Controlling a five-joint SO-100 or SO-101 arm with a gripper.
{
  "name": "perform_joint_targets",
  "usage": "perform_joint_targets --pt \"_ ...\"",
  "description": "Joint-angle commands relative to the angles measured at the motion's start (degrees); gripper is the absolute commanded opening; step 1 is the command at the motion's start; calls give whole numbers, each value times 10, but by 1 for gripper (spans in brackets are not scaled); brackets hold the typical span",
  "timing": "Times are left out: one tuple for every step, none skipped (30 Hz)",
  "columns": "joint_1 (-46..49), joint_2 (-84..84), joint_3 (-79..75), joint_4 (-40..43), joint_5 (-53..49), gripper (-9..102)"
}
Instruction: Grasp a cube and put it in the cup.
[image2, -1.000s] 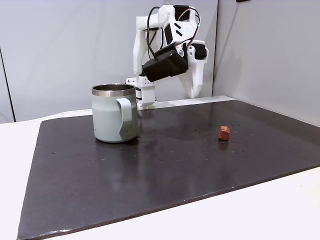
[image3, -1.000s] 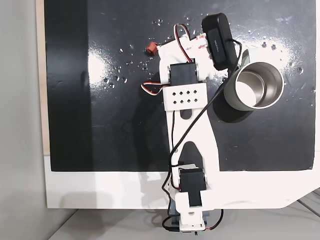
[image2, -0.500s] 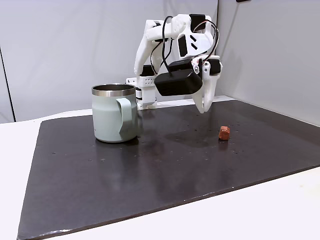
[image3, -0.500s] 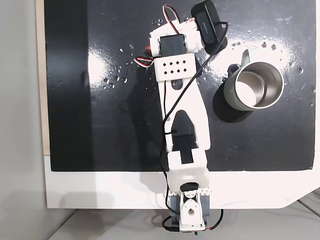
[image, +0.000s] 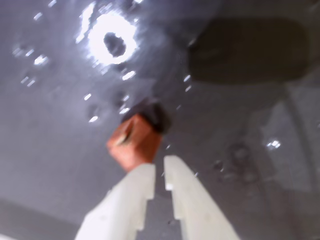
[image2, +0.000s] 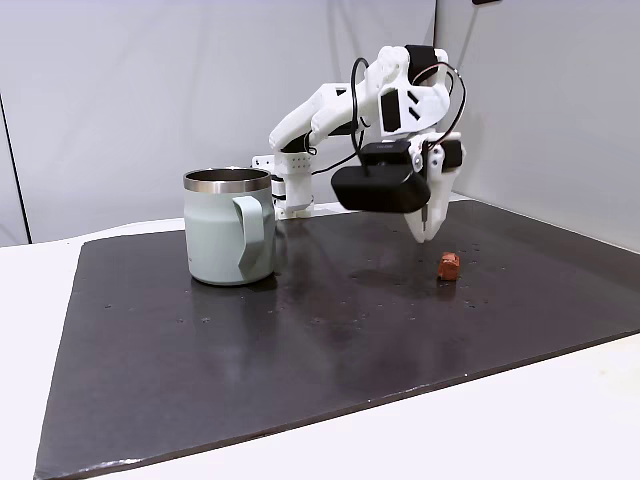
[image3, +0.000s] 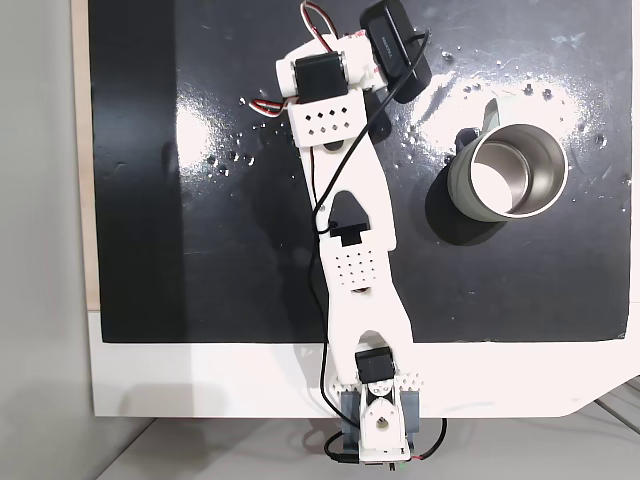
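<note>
In the wrist view, the gripper (image: 159, 172) is closest to the camera. Its two white fingers (image: 131, 195) sit almost together, with only a thin gap between them, and they hold nothing. The tips point at the cube (image: 134, 141), which lies on the dark mat (image: 60, 150) just past them. The picture is blurry, so it is hard to say whether the tips touch the cube.

The cube is small and red-brown. In the side fixed view it (image2: 449, 265) rests on the mat, and the gripper (image2: 428, 235) hangs just above and a little to the left of it. The arm is probably stretched this far because the cube lies out on the far side of the mat from the arm's base. The fingers look too close together to fit around the cube, so they likely need to spread before they go down.

Further off stands the cup (image2: 229, 240), a big pale green mug with a shiny metal rim. It stands upright, well apart from the cube. From above, the cup (image3: 462, 180) shows a bare steel inside with nothing in it. The cube is not yet picked up.
</note>
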Motion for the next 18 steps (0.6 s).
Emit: perform_joint_targets --pt "-1 4 -52 7 5 0" --pt "-2 3 -55 7 5 0" --pt "-3 0 -61 7 5 1" --pt "-4 -1 -62 7 5 2" --pt "-4 -2 -62 7 5 5" --pt "-5 -4 -62 7 4 8" --pt "-5 -5 -62 7 2 11" --pt "-5 -7 -62 7 2 14" --pt "-5 -9 -62 7 2 19" --pt "-5 -11 -62 7 2 23" --pt "-6 -13 -62 7 2 25" --pt "-7 -15 -62 7 2 26" --pt "-9 -18 -62 7 2 26" --pt "-11 -21 -62 7 0 27" --pt "-12 -25 -62 7 -4 27" --pt "-15 -27 -61 7 -6 27" --pt "-16 -29 -61 7 -8 27" --pt "-17 -32 -60 7 -9 27"
